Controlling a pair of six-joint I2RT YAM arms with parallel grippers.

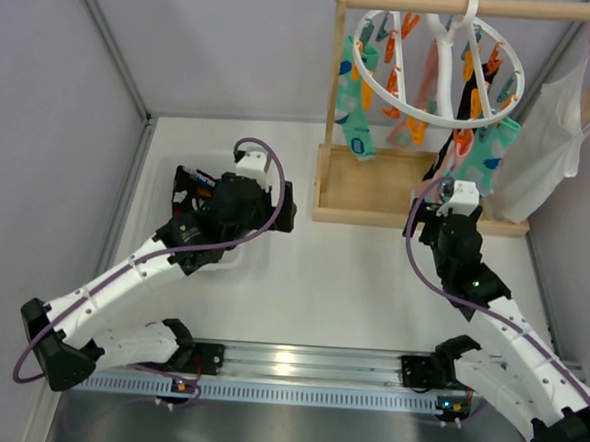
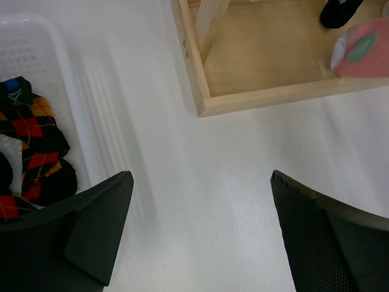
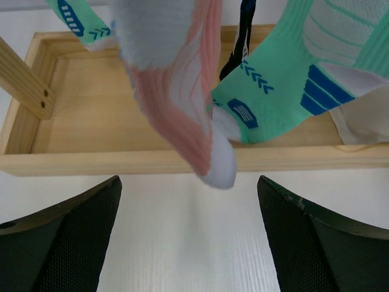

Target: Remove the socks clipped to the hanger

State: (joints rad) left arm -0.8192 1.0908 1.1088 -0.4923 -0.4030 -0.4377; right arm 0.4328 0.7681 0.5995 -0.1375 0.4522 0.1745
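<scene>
1. Your right pincer is apart and empty, just below the pink sock, which is clipped to the hanger.
2. If you grab only the toe, it may slip out, and tugging could swing the hanger.
3. Your left pincer is apart and idle.
4. The bench is white and smooth, with grey walls close by.

The hanger hung from a rod at the back right, above a tray on the counter. Socks dangled from it over the tray. A garment hung right of the hanger. A basket sat left of the tray, with argyle socks in it. The left claw hovered between basket and tray. The right claw was just before the tray's front wall, below the socks.
</scene>
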